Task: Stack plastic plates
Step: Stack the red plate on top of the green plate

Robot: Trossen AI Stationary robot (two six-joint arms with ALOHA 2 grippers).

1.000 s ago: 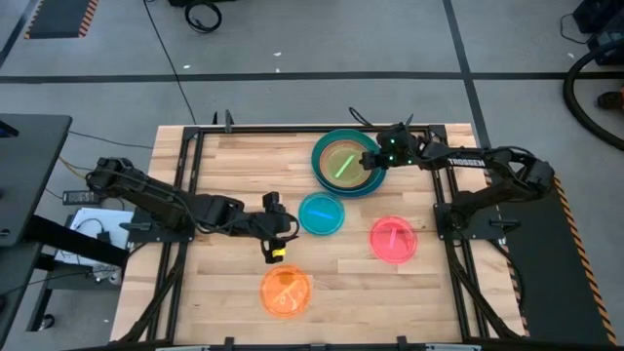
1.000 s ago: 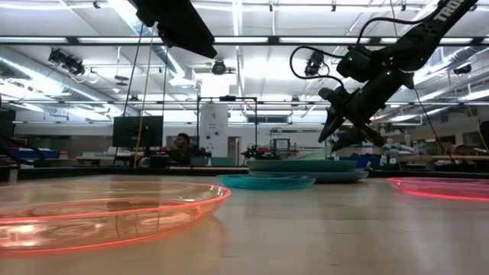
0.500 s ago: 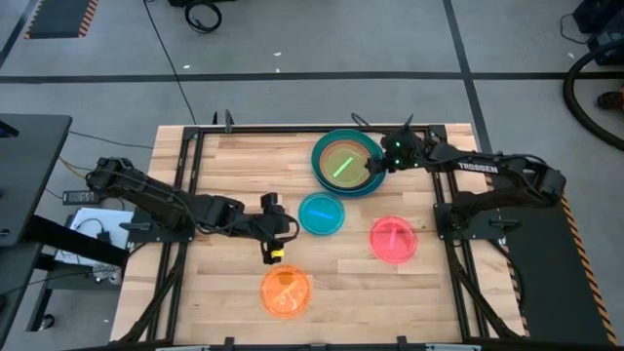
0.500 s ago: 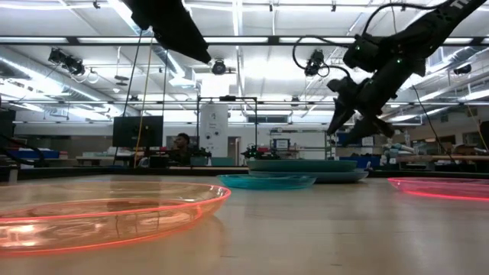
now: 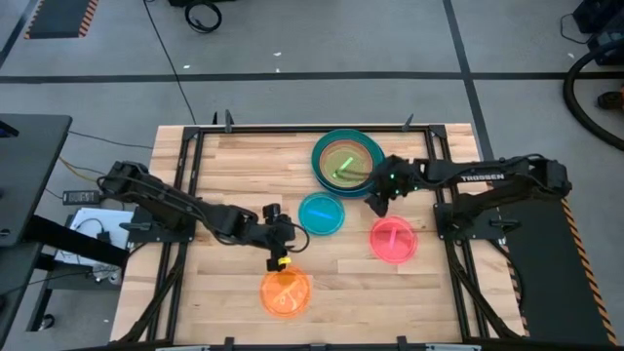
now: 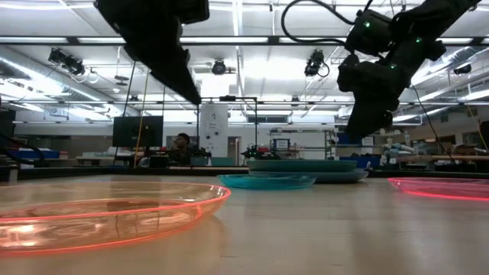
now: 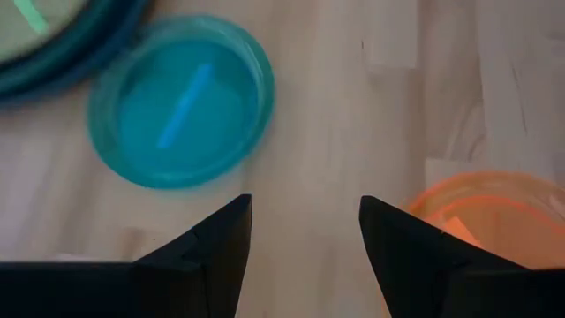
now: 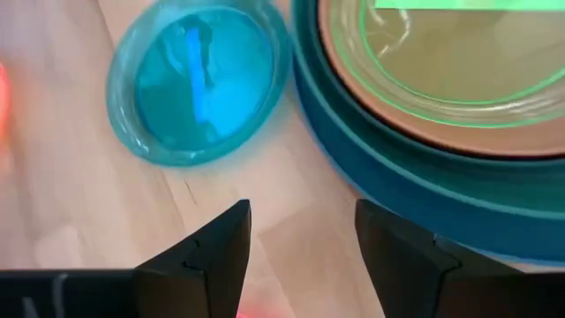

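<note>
Plates sit in four spots on the worktop: a nested stack near the far edge, a cyan plate at the middle, a pink-red plate toward the right edge, and an orange plate near the front edge. The high and right wrist views show the stack's layers, a peach-tan plate inside darker teal rims. The left gripper, fingers spread and empty, has come down lower between the cyan plate and the orange one. The right gripper, also spread and empty, has left the stack and now hangs between it and the pink-red plate.
</note>
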